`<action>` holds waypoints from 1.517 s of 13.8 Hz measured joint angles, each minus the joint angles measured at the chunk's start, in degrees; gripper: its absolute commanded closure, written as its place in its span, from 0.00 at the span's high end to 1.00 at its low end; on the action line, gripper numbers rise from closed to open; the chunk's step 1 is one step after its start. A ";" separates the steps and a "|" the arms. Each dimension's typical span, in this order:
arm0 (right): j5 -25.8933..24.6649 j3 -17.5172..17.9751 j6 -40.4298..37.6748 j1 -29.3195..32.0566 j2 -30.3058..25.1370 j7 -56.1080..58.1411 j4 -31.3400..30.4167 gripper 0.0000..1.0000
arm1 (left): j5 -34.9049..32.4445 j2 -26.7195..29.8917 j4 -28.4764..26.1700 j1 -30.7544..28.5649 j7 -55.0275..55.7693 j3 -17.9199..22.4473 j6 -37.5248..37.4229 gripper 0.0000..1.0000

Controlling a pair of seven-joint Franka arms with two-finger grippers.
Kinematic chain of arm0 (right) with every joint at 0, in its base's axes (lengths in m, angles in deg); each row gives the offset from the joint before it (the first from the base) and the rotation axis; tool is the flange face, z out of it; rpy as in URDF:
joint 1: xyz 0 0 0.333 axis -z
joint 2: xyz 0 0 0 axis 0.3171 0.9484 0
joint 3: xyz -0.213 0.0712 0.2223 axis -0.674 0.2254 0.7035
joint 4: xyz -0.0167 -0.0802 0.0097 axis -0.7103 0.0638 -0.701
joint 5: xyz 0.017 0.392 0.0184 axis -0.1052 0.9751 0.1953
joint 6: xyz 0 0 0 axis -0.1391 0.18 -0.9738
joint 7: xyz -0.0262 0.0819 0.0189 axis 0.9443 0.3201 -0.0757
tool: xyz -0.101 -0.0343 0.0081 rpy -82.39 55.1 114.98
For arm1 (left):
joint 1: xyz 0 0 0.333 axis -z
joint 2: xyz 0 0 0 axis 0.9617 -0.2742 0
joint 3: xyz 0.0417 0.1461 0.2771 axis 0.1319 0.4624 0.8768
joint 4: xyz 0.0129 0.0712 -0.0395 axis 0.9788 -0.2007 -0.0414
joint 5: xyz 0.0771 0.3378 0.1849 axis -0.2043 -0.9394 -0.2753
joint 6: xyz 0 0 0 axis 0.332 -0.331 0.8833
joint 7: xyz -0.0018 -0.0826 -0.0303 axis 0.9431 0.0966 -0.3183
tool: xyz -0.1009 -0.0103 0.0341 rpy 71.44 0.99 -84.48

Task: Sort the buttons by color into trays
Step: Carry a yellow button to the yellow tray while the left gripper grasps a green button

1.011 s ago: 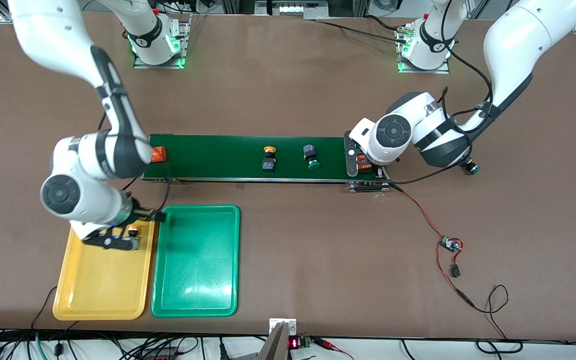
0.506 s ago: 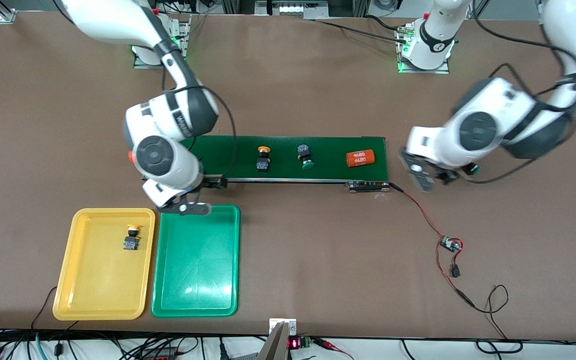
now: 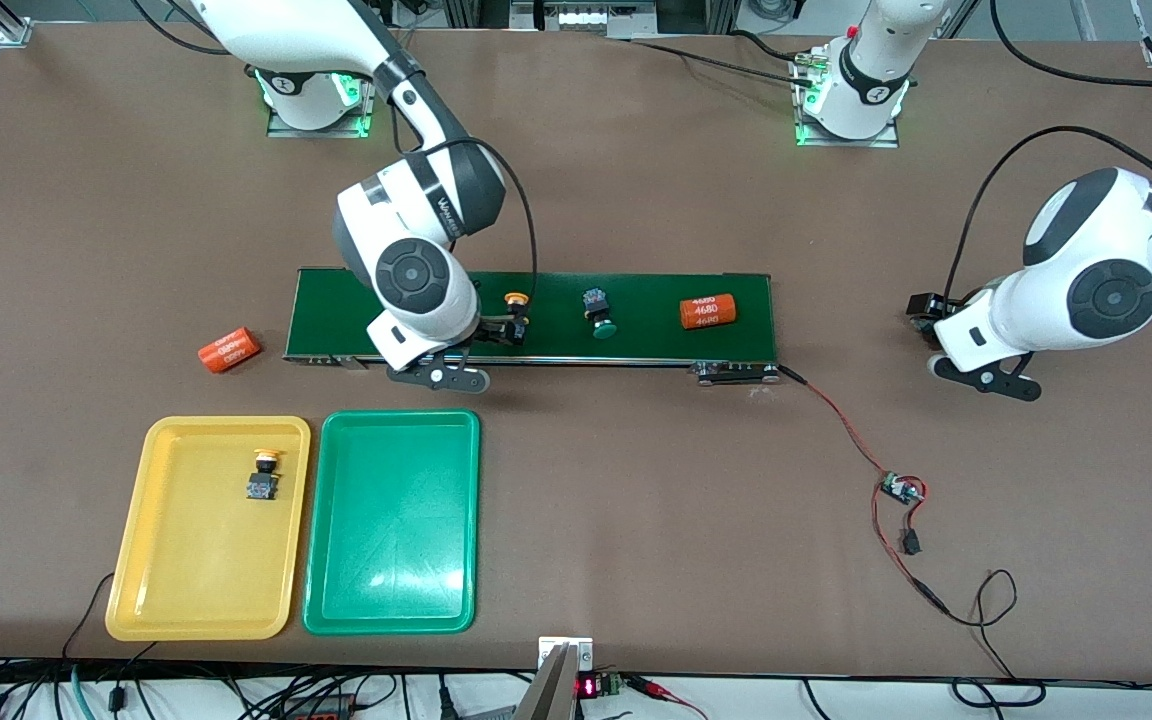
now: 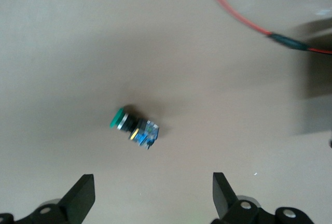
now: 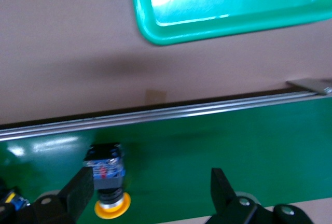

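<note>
A yellow-capped button [image 3: 263, 475] lies in the yellow tray [image 3: 196, 570]. The green tray [image 3: 393, 540] beside it holds nothing. On the dark green belt [image 3: 651, 335] lie a second yellow-capped button [image 3: 514, 302] and a green-capped button [image 3: 598, 312]. My right gripper [image 3: 439, 376] is open over the belt's near edge. In the right wrist view the gripper [image 5: 150, 195] has the yellow-capped button [image 5: 108, 180] next to one finger. My left gripper [image 3: 984, 378] is open over the table at the left arm's end. Its wrist view shows the gripper [image 4: 153, 195] above the other green-capped button [image 4: 134, 126], which is hidden in the front view.
An orange 4680 cylinder [image 3: 708, 311] lies on the belt toward the left arm's end. Another [image 3: 228, 350] lies on the table off the belt's other end. A small circuit board [image 3: 901, 490] on red wire [image 4: 233, 14] lies nearer the front camera than the belt.
My right gripper left a yellow-capped button in the yellow tray and moved to the belt. My left gripper left a cylinder on the belt and moved off it. One cylinder dropped off the belt's end.
</note>
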State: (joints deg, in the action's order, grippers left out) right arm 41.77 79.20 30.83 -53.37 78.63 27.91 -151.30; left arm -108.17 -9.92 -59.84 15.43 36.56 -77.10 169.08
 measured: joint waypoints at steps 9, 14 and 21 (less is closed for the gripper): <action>0.01 -0.08 5.29 -3.18 3.93 -2.30 -3.13 0.75 | -0.24 -1.75 -1.79 -5.79 13.16 6.30 8.78 1.00; 2.49 -0.36 6.62 -2.68 3.62 -5.40 -4.28 0.24 | -0.53 -2.67 -14.33 -11.97 27.74 6.45 21.14 0.97; 2.63 -4.07 6.56 -0.33 1.60 -7.86 -2.18 0.18 | -4.93 -2.65 -22.45 -16.83 30.70 6.99 30.58 0.84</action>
State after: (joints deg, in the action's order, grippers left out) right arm 44.40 75.13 37.39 -53.69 80.23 20.05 -153.48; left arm -113.10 -12.57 -82.29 -1.40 67.25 -70.10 199.67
